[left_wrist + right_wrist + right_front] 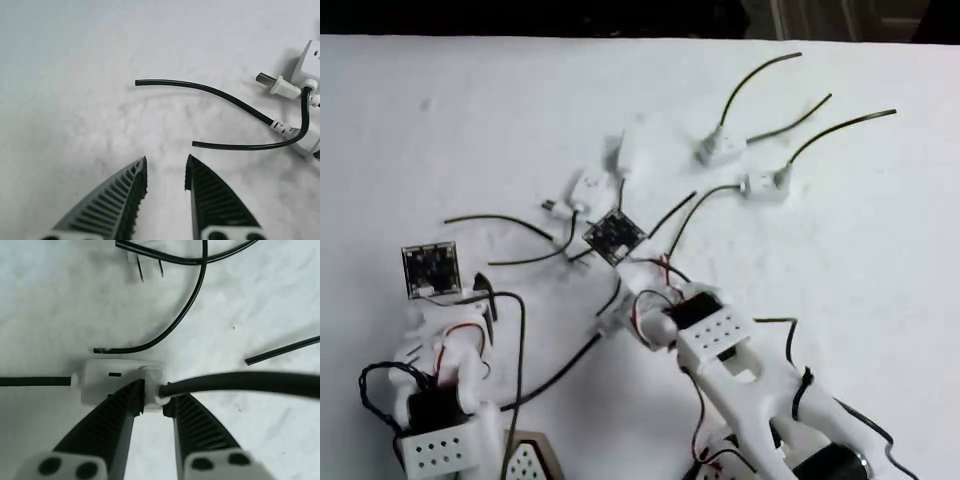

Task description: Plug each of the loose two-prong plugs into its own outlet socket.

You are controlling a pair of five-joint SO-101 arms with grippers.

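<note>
Nothing legible anywhere — no words, numbers, labels or signs can be read.

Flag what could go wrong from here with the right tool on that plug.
1. The right tool pinches the plug only at its tips; pushing may make it slip or tilt against the socket block.
2. That block lies unheld on the table, so a push may just slide it.
3. The thick cord could twist the plug.
</note>
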